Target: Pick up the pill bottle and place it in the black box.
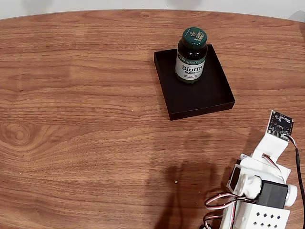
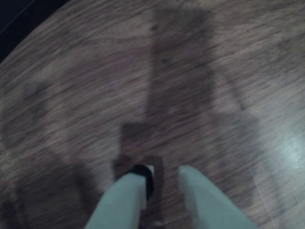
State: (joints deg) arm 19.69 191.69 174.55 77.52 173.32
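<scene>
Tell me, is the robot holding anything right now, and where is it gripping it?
Nothing is held. In the wrist view the gripper has its jaws apart over bare table. The pill bottle stands upright in the black box, away from the arm.

Fixed view: even, bright light, sharp focus, with a soft arm shadow on the brown wooden table [image 1: 86, 119]. Wrist view: dim, motion-blurred (glare at right edge).

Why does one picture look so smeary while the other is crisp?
The wrist view is blurred, wood grain streaked, with soft shadows and pale glare at right by the gripper; the fixed view is sharp: the pill bottle label reads "Biotin", and the arm's shadow darkens the table.
</scene>
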